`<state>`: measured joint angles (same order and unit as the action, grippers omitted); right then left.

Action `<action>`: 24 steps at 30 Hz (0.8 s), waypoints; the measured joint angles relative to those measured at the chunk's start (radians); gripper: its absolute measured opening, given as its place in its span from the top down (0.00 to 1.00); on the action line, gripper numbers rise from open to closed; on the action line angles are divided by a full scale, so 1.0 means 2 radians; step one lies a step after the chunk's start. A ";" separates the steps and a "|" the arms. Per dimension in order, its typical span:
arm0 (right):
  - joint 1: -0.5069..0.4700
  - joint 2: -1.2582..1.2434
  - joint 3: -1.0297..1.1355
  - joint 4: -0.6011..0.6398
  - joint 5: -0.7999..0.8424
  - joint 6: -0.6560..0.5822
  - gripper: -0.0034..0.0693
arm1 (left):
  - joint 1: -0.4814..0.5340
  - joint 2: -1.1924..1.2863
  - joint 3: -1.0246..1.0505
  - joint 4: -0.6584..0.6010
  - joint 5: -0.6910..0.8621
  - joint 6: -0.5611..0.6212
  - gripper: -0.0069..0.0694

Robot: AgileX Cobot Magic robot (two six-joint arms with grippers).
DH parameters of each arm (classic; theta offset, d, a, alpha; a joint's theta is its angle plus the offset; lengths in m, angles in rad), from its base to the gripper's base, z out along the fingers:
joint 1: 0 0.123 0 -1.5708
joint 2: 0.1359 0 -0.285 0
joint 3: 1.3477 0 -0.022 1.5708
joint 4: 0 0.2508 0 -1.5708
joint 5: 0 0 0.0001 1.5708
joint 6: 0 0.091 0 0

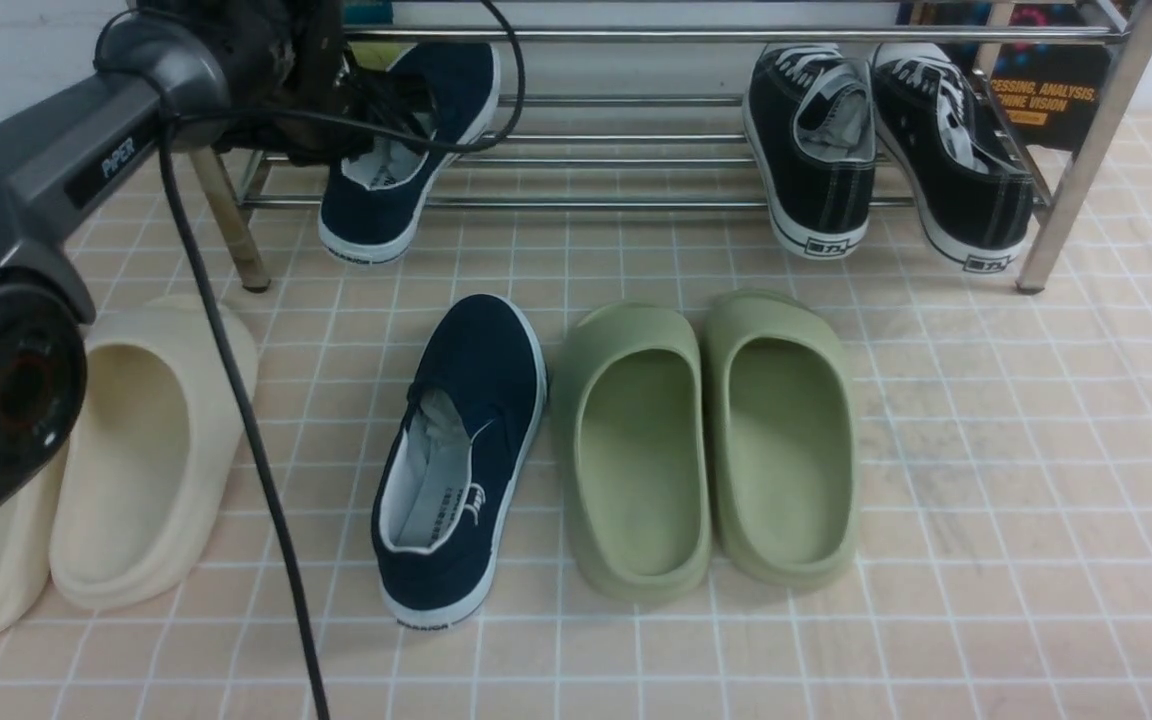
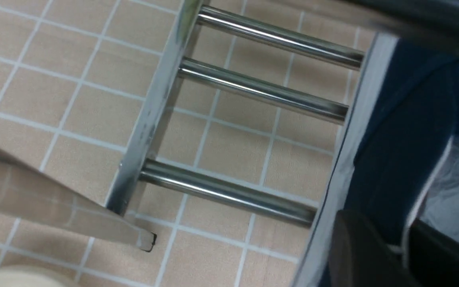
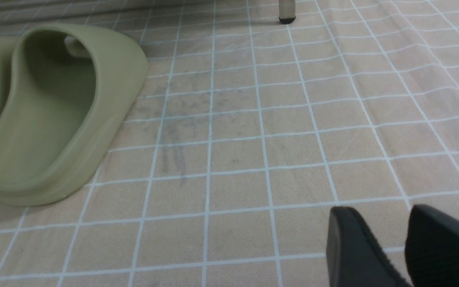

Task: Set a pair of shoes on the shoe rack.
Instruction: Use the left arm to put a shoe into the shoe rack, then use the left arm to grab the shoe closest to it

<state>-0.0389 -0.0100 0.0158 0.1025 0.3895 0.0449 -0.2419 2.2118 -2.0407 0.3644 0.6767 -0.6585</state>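
Note:
One navy-blue slip-on shoe [image 1: 398,200] lies on the lower bars of the chrome shoe rack [image 1: 636,203] at its left end, heel sticking out toward me. My left gripper [image 1: 361,105] is shut on that shoe's side wall. In the left wrist view one finger [image 2: 357,251] is outside the navy canvas [image 2: 397,159] and the other is inside on the grey lining. The rack's bars [image 2: 229,195] run beside the shoe. The second navy shoe [image 1: 461,460] lies on the tiled floor in the middle. My right gripper [image 3: 391,243] hangs open and empty over bare tiles.
Two black lace-up sneakers [image 1: 886,150] sit on the rack's right end. Two olive-green slippers [image 1: 706,440] lie right of the floor shoe; one also shows in the right wrist view [image 3: 54,115]. Cream slippers [image 1: 126,460] lie at the left. A rack leg [image 1: 231,225] stands near my left arm.

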 joint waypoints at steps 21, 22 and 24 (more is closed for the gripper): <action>0.000 0.000 0.000 0.000 0.000 0.000 0.62 | 0.000 -0.181 0.138 -0.182 0.269 0.296 0.64; 0.000 0.000 0.000 0.000 0.000 0.000 0.62 | -0.002 -0.189 0.165 -0.194 0.267 0.301 0.64; 0.000 0.000 0.000 0.000 0.000 0.000 0.62 | -0.008 -0.211 0.245 -0.222 0.242 0.310 0.65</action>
<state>-0.0389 -0.0100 0.0158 0.1025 0.3895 0.0442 -0.2581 1.7899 -1.5513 -0.0794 1.1604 -0.0390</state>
